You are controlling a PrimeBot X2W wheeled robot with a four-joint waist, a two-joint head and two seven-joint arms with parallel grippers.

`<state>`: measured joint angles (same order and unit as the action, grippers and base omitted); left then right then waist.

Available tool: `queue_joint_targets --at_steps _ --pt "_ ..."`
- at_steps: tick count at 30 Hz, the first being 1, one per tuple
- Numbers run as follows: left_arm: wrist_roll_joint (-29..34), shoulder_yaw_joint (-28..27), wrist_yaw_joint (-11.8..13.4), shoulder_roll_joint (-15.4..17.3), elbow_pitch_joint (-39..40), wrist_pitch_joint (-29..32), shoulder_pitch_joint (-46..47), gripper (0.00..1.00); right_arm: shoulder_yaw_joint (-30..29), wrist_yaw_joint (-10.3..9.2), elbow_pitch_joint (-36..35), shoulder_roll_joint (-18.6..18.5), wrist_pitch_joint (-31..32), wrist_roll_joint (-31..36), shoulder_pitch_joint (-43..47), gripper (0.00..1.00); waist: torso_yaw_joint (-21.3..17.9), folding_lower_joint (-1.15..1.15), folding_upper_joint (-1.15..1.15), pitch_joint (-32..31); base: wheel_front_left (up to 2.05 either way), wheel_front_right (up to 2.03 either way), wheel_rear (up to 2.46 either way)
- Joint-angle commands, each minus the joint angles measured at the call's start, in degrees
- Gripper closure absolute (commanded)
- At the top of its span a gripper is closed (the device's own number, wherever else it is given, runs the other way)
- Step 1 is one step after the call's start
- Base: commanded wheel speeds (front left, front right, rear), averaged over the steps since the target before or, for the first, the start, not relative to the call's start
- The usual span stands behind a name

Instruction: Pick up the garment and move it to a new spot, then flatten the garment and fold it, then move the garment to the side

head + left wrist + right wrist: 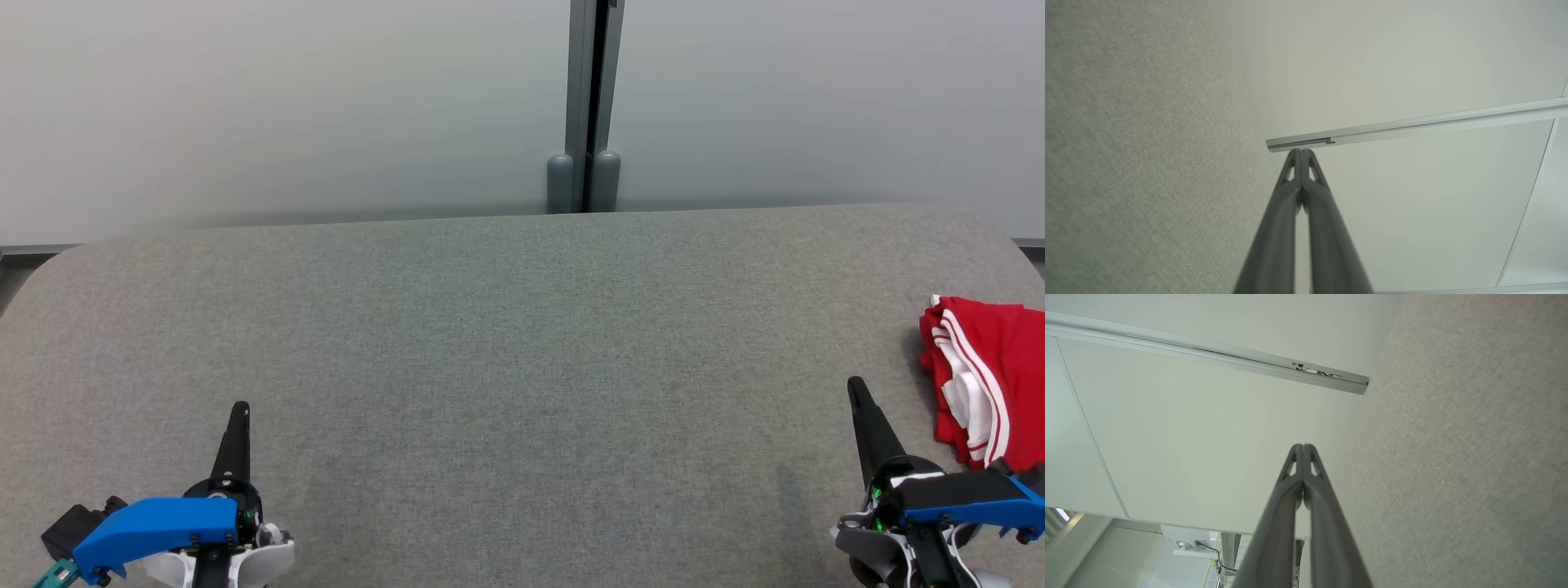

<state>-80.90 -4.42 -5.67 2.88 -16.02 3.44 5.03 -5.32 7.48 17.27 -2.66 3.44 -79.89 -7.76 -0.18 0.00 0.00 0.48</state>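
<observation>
Head view: a wide grey fabric-covered table [522,343] with rounded far corners runs across the frame, backed by a pale frosted wall panel [286,106] and a grey vertical post [584,106] standing just behind the far edge. A folded red fabric garment with white stripes [988,384] lies on the table's far right side, cut off by the edge of the frame. The left gripper [240,407] sits at the lower left, its two long dark fingers pressed together into a single spike and holding nothing. The right gripper [855,382] sits at the lower right, likewise fully closed and empty, just beside the garment. Its tip lies left of the cloth and apart from it.

Left wrist view: the left gripper [1301,152] shows both fingers meeting at the tips with no gap and nothing between them. The grey table cloth fills the left side, and the pale panel with a silver metal rail [1412,124] crosses the right.

Right wrist view: the right gripper [1303,446] is closed tip to tip, nothing caught in it. The grey table cloth lies along the right side, and the pale panel and rail are on the left.
</observation>
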Motion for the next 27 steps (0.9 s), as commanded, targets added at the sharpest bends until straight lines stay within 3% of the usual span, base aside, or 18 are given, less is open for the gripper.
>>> queue_joint_targets --at_steps 1,27 --pt "-0.9 -0.1 -0.4 0.0 0.6 0.3 1.1 1.00 -0.2 0.02 -0.7 -0.3 0.3 -1.0 0.8 1.00 0.0 0.00 -0.01 0.0 0.00 0.00 0.00" --pt "-11.0 -2.1 -2.0 0.0 2.1 3.1 1.5 1.00 -1.3 0.02 -3.3 -0.4 3.1 -11.9 1.9 1.00 0.2 0.00 0.00 -0.3 0.00 0.00 0.00"
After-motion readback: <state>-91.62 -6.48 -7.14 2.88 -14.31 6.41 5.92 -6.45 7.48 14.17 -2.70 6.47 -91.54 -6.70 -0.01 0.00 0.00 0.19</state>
